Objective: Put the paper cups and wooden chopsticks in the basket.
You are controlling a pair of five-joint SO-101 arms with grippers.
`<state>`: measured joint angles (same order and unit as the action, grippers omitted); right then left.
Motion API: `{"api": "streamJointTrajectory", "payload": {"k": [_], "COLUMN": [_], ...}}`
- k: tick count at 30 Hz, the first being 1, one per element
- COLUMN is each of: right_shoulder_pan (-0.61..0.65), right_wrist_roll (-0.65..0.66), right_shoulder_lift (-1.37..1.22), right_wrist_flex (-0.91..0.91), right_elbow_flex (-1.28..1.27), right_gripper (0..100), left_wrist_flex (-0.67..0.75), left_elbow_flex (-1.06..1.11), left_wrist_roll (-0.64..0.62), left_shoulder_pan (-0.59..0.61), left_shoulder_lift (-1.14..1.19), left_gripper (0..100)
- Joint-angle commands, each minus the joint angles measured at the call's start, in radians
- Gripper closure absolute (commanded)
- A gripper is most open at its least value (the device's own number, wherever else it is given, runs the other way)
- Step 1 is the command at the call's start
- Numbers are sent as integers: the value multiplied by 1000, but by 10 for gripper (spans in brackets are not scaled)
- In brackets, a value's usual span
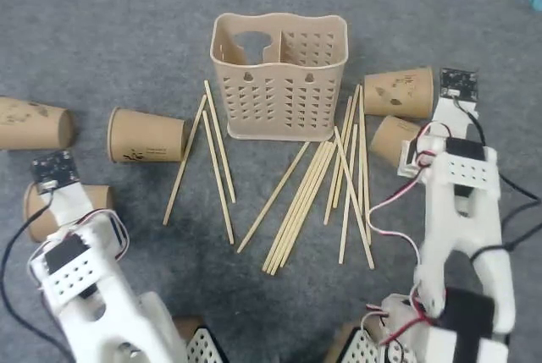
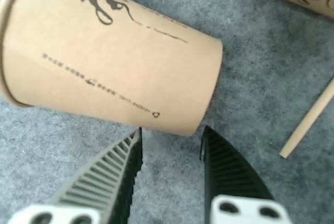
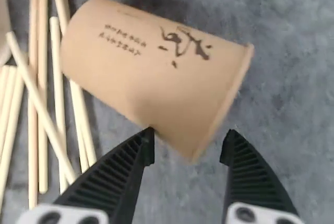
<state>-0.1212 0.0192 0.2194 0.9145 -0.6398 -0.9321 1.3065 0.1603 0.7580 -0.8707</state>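
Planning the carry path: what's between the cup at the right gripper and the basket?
Several wooden chopsticks lie loose between that cup and the basket. The high view shows this. Nothing else sits in that stretch.

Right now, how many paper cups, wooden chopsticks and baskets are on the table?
Paper cups: 5, one partly hidden.
Wooden chopsticks: about 13; the overlapping ones are hard to separate.
Basket: 1
Total: about 19

Chopsticks [image 1: 313, 189] fan out before the basket [image 1: 279, 84], cluttering the table's [image 1: 102, 33] middle. Cups [image 1: 146, 135] crowd both side edges; bare room opens at both far corners.
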Motion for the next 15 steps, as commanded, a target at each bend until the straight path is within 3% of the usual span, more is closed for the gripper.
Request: {"api": "streamJointTrajectory", "payload": {"k": [1,5,10,15], "right_shoulder_pan": [-18,-27,-70,-84], "right_wrist_roll": [-8,-5,-5,77], "right_shoulder_lift": [-28,-31,45,189], "right_wrist_flex": [-47,-45,15,213], "right_elbow_flex": [25,35,46,129], "right_gripper": [804,994,991,990], "left_wrist_flex": [25,25,25,25], "left_elbow_flex": [-12,-12,-12,-12], "left_wrist_roll": [-11,-11,-11,-11], "left_shoulder_pan": [6,6,6,6], "left_shoulder_lift": [-11,-11,-11,-11], "left_gripper": [819,819,819,819]}}
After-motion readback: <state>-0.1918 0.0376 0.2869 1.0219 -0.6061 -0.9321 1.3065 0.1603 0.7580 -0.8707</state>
